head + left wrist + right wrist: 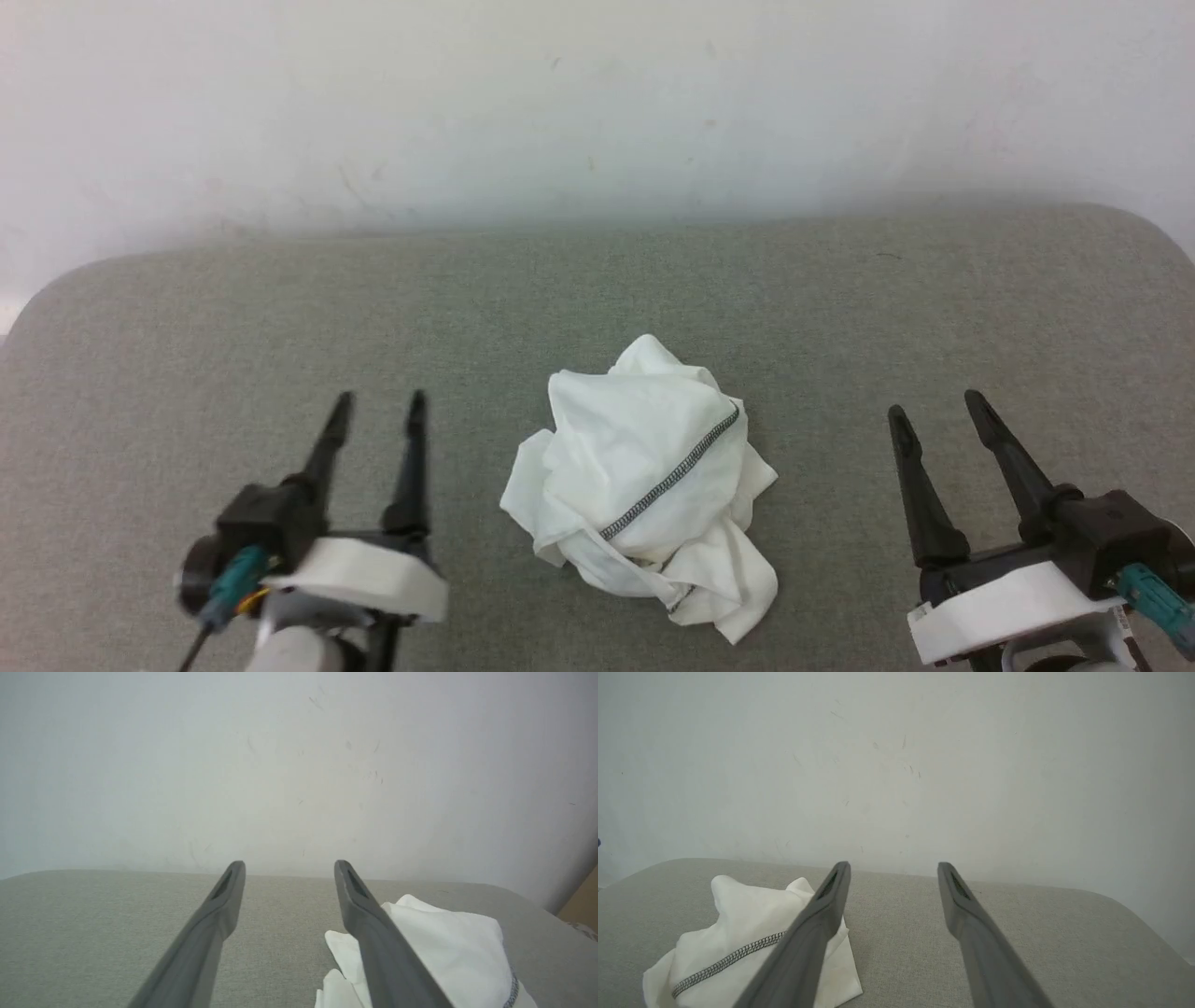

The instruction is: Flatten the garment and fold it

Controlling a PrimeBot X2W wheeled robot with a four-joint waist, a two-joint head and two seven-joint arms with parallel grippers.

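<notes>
While the garment (644, 467) sits crumpled in the middle of the grey desk (280, 327), the left fingers (412, 457) hover off to its left, spread wide and gripping nothing — and the right fingers (920, 485), out on the other side, stand just as far apart, empty too

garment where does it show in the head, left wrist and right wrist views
Head view: garment lies crumpled at lower centre on the grey surface.
Left wrist view: garment at lower right, partly behind one finger of the left gripper.
Right wrist view: garment at lower left, partly behind one finger of the right gripper.
Shared landmark: its dark zigzag seam.
</notes>
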